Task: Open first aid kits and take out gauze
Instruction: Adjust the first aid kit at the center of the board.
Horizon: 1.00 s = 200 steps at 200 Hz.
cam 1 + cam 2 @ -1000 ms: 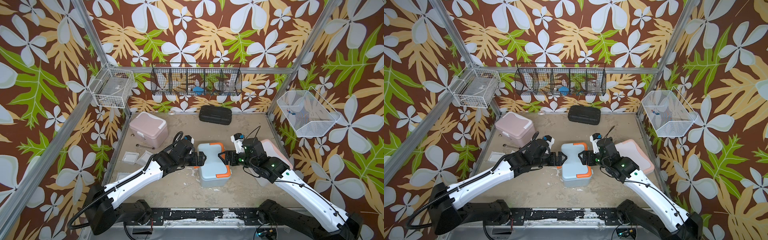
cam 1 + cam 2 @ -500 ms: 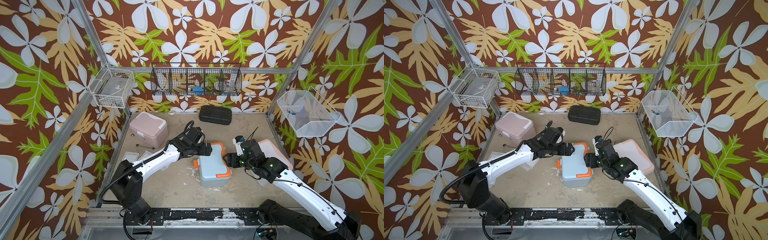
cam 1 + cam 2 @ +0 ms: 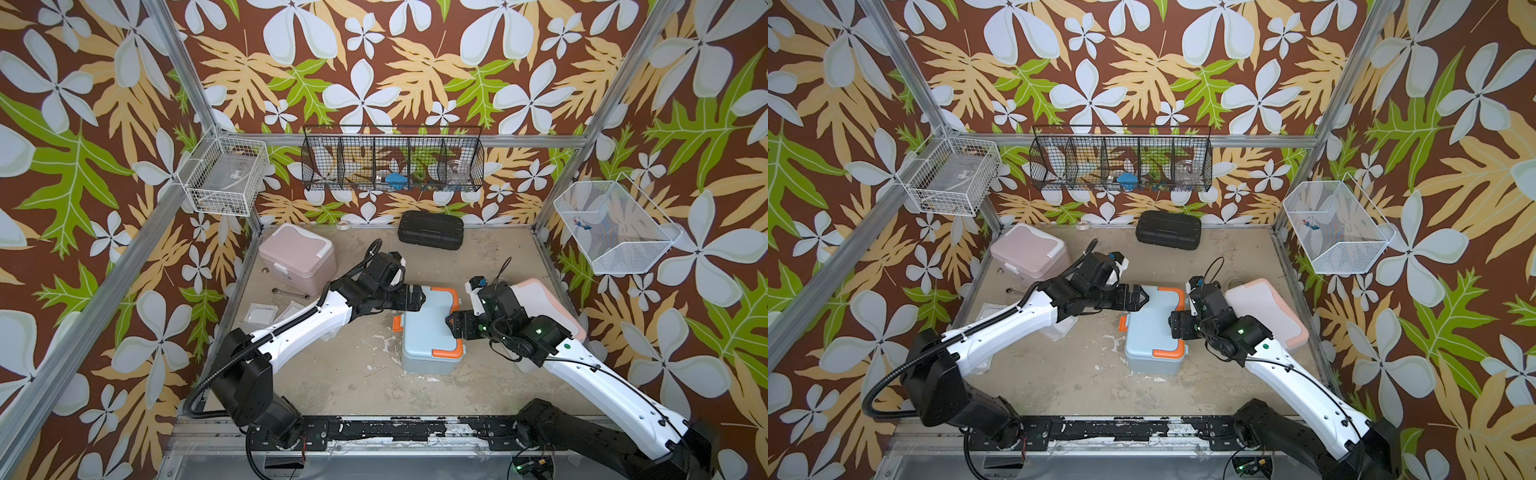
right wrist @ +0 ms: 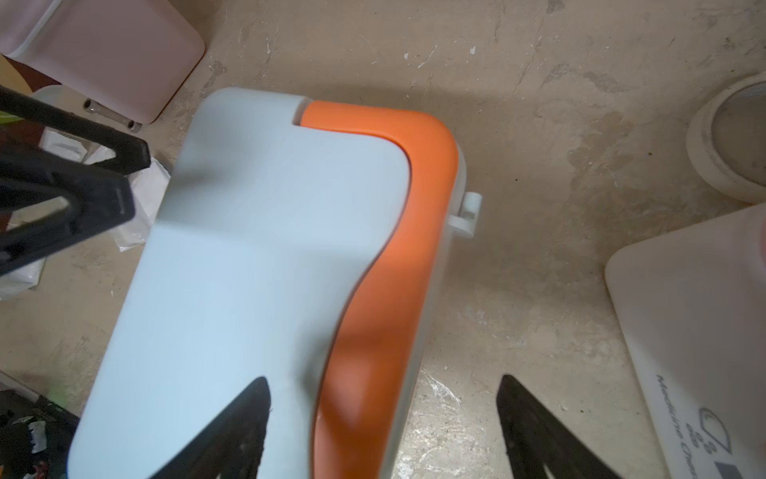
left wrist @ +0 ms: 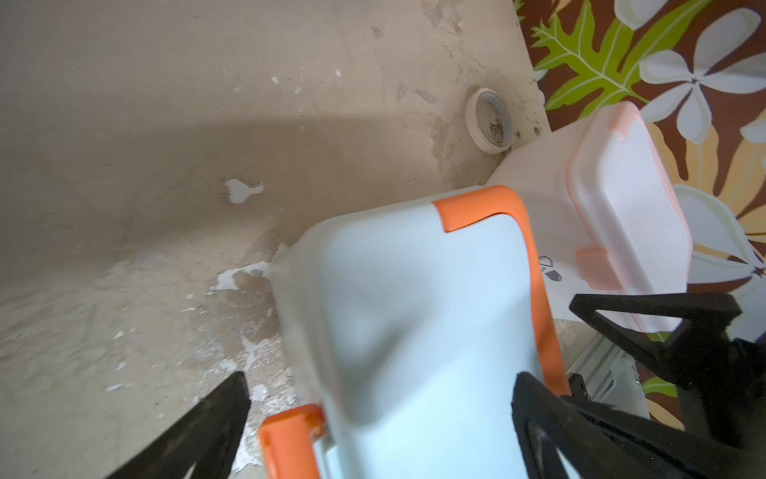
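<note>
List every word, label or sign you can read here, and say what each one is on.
"Medicine Che" – on the white first aid kit, beside a pill symbol; the rest is cut off at the edge of the right wrist view.
Small symbol on the same kit in the left wrist view: any wording with it is too small to read.
Label on the clear packet in the white wire basket: too small to read.
Nothing else is legible.

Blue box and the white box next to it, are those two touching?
Apart. The right wrist view shows a strip of bare tabletop between the blue box and the white box.
</note>
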Each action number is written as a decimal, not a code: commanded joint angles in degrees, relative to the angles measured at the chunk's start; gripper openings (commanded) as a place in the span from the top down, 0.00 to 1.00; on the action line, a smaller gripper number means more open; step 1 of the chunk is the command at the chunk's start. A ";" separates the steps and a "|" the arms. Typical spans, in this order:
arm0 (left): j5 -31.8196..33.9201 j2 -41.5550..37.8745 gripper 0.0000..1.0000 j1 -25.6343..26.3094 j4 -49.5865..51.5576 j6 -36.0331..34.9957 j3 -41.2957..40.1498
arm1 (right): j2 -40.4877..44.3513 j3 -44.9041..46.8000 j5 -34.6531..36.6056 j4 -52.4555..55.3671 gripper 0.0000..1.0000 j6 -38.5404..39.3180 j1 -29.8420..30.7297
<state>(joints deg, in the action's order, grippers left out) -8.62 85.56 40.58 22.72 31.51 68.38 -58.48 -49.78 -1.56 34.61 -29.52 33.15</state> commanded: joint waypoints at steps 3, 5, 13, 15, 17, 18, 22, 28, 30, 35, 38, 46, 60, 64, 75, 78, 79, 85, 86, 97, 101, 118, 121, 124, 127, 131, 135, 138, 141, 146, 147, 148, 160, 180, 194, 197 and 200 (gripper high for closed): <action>1.69 -5.31 0.00 -2.54 -2.89 1.31 -5.78 | -0.41 -2.06 -0.15 -0.92 0.14 -1.32 0.07; 1.48 -5.84 0.00 -2.92 -3.26 1.42 -6.46 | -0.47 -2.31 0.14 -0.83 0.14 -1.35 0.07; -0.21 -7.85 0.00 -4.44 -4.92 1.96 -9.54 | -0.76 -3.49 1.03 -0.45 0.13 -1.24 0.08; -0.68 -8.34 0.00 -4.85 -5.42 2.22 -10.27 | -0.80 -3.75 1.28 -0.25 0.13 -1.07 0.03; -1.22 -8.91 0.00 -5.19 -5.98 2.46 -10.94 | -0.84 -4.10 1.45 -0.25 0.13 -0.96 0.02; -1.48 -9.13 0.00 -5.35 -6.13 2.57 -11.40 | -0.89 -4.27 1.55 -0.16 0.13 -0.93 0.01; -2.53 -9.99 0.00 -6.10 -7.44 3.18 -12.90 | -1.14 -4.83 1.91 0.09 0.13 -0.76 0.07; -4.64 -11.28 0.00 -7.01 -9.57 4.13 -15.31 | -1.61 -5.79 2.36 0.35 0.13 -0.34 0.04; -5.35 -11.77 0.00 -7.31 -10.47 4.45 -16.13 | -1.74 -6.13 2.42 0.43 0.13 -0.23 0.07; -7.11 -12.90 0.00 -7.71 -12.75 5.22 -18.11 | -2.23 -6.84 2.44 0.73 0.13 0.21 0.05; -8.20 -13.48 0.00 -7.94 -14.21 5.61 -19.28 | -2.64 -7.26 2.44 1.01 0.13 0.42 0.07; -10.65 -14.94 0.00 -8.31 -17.79 6.93 -21.90 | -3.60 -8.21 2.36 1.61 0.13 0.92 0.08; -14.08 -16.62 0.00 -8.58 -24.10 9.46 -26.10 | -5.24 -9.22 2.09 2.57 0.14 1.30 0.00; -15.03 -16.86 0.00 -8.67 -25.83 10.16 -26.94 | -5.49 -9.28 2.09 2.72 0.14 1.33 0.13; -16.63 -16.93 0.00 -8.91 -30.19 11.75 -29.35 | -6.15 -9.14 2.05 3.00 0.14 1.35 0.12; -16.91 -16.85 0.00 -9.00 -31.33 12.14 -29.93 | -6.32 -9.00 2.02 3.03 0.14 1.31 0.16; -17.02 -16.84 0.00 -9.01 -31.69 12.29 -30.12 | -6.31 -8.92 2.01 2.97 0.14 1.26 0.16; -17.65 -16.49 0.00 -9.24 -33.69 13.09 -31.18 | -6.42 -8.50 1.87 2.81 0.14 1.17 0.16; -17.78 -16.40 0.00 -9.26 -34.05 13.20 -31.28 | -6.40 -8.36 1.89 2.78 0.14 1.20 0.16; -19.90 -15.27 0.00 -9.75 -38.14 14.81 -33.04 | -6.60 -7.12 1.50 2.26 0.13 0.98 0.16; -20.71 -14.72 0.00 -9.93 -39.66 15.60 -33.70 | -6.65 -6.64 1.39 2.06 0.13 0.89 0.16; -23.59 -12.24 0.00 -10.33 -44.87 18.19 -35.30 | -7.38 -4.35 0.12 1.22 0.13 0.62 0.29; -23.87 -11.84 0.00 -10.34 -45.47 18.45 -35.38 | -7.54 -3.98 0.00 1.12 0.13 0.53 0.33; -24.08 -11.41 0.00 -10.34 -46.06 18.68 -35.56 | -7.65 -3.61 -0.08 1.08 0.12 0.47 0.42; -24.26 -11.10 0.00 -10.38 -46.62 18.94 -35.66 | -7.76 -3.23 -0.14 1.01 0.12 0.50 0.47; -24.56 -10.62 0.00 -10.39 -47.40 19.29 -35.87 | -7.92 -2.79 -0.17 0.99 0.12 0.34 0.51; -24.88 -10.18 0.00 -10.35 -48.30 19.71 -36.04 | -8.04 -2.41 -0.16 0.99 0.12 0.25 0.55; -25.24 -10.00 0.00 -10.34 -49.02 19.87 -36.22 | -8.10 -2.04 -0.19 0.91 0.13 0.17 0.60; -25.51 -9.56 0.00 -10.34 -49.89 20.37 -36.40 | -8.09 -1.69 -0.12 0.90 0.12 0.05 0.60; -26.41 -8.95 0.00 -10.35 -51.39 21.06 -36.63 | -8.10 -1.20 -0.19 0.73 0.13 -0.07 0.59; -26.56 -8.89 0.00 -10.34 -51.69 21.23 -36.73 | -8.08 -1.15 -0.19 0.68 0.12 -0.04 0.60; -26.72 -8.73 0.00 -10.34 -52.01 21.40 -36.78 | -8.07 -1.04 -0.19 0.61 0.13 -0.03 0.60; -28.51 -7.21 0.00 -10.28 -56.49 23.57 -37.69 | -7.75 -0.26 -0.41 0.24 0.13 -0.13 0.60; -29.87 -5.54 0.00 -9.71 -62.52 26.98 -39.30 | -7.35 -0.05 -0.36 0.19 0.12 -0.03 0.60; -29.60 -4.87 0.00 -8.69 -63.50 27.29 -39.29 | -7.43 -0.10 -0.45 -0.07 0.12 0.12 0.61; -29.35 -4.72 0.00 -8.41 -63.49 27.28 -39.33 | -7.39 -0.06 -0.48 -0.11 0.12 0.18 0.60; -29.08 -4.64 0.00 -8.15 -63.50 27.21 -39.29 | -7.51 -0.10 -0.68 -0.20 0.13 0.22 0.61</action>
<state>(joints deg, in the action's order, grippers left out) -36.05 80.25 31.09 -32.64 55.66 29.17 -65.63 -50.26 -3.18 29.76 -30.04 33.74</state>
